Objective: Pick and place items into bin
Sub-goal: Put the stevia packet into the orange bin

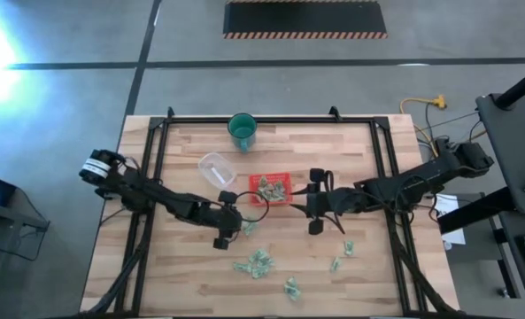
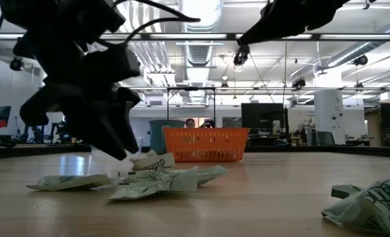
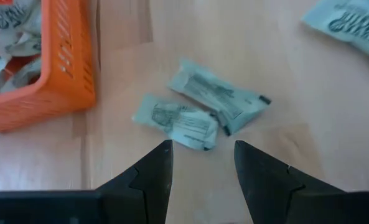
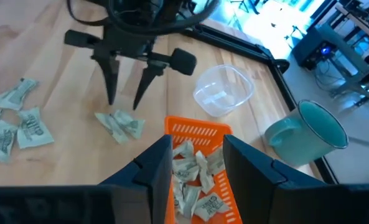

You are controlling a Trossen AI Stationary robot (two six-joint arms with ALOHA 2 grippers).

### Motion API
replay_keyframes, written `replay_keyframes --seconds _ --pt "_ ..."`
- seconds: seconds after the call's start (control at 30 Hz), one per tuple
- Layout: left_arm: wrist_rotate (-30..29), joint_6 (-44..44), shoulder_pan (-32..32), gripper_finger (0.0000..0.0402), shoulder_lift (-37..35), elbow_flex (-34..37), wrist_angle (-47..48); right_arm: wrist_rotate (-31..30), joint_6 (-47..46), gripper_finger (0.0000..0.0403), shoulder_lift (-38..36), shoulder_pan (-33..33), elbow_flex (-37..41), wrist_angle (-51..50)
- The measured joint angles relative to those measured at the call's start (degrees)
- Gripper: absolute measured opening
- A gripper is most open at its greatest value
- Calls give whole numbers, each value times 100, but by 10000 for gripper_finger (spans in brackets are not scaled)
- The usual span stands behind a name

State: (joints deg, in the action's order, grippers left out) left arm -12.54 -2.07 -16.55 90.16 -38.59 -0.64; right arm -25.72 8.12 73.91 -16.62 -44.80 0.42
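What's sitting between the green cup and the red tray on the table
In the high view, the clear rectangular container lies roughly between the green cup and the red tray, a bit to the left; otherwise bare wood.
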Motion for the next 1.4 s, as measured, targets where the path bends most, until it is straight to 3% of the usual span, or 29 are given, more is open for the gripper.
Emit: replay_keyframes --seconds 0.87,1.4 --pt "238 589 97 152 255 22 -451 5 -44 115 -2 0 2 -63" --pt "228 601 200 51 255 53 -485 17 -62 93 -2 0 2 -67"
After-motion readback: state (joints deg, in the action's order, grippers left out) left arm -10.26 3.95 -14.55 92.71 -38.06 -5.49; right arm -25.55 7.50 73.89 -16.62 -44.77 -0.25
